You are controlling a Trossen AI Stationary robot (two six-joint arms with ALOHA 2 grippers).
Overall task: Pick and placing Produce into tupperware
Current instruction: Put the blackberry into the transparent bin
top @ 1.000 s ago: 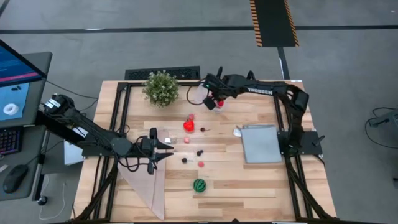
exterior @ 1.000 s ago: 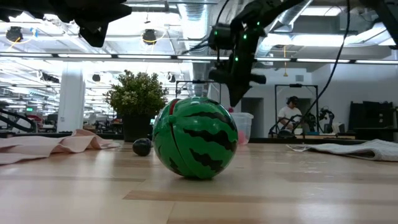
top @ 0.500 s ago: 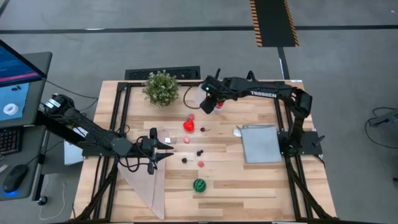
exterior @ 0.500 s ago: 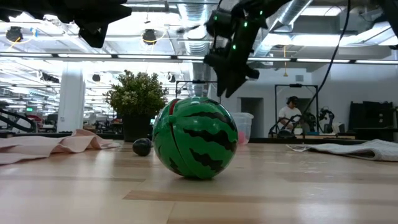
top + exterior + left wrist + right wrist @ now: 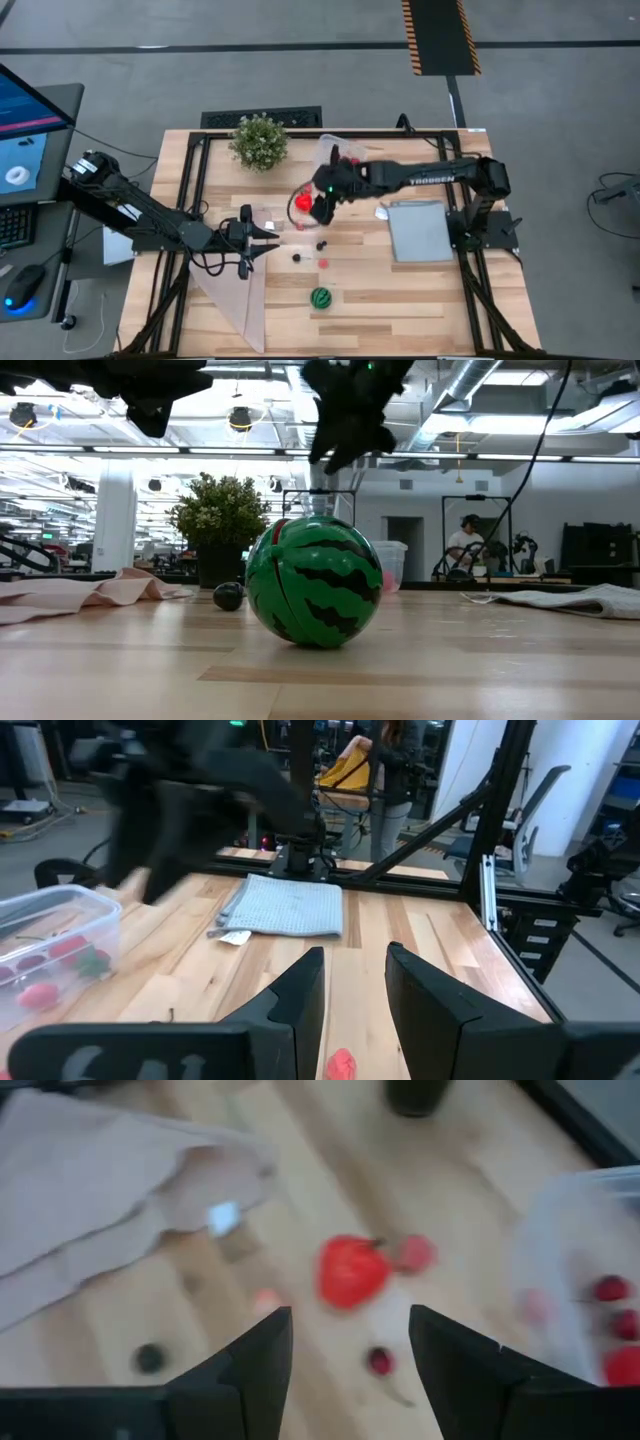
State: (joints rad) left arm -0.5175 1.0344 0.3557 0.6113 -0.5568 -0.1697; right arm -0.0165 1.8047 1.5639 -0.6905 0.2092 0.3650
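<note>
Clear tub (image 5: pixel 334 155) holds red pieces; right end effector (image 5: pixel 322 208), fingers apart and empty, hovers by a red strawberry (image 5: pixel 303 202).

- tabletop (image 5: pixel 400 290) of pale wooden planks, framed by black rails;
- clear tupperware (image 5: pixel 330 152) just behind the right tool (image 5: pixel 320 208), red pieces inside;
- big red piece (image 5: pixel 302 202) just beside that tool, toward the potted plant (image 5: pixel 259 140);
- small dark and pink pieces (image 5: pixel 322 244) near the tool's front; green striped ball (image 5: pixel 320 297) farther out;
- grey-blue sheet (image 5: pixel 420 230) beside the right arm;
- pale cloth (image 5: pixel 235 295) under the left tool (image 5: pixel 262 240).
</note>
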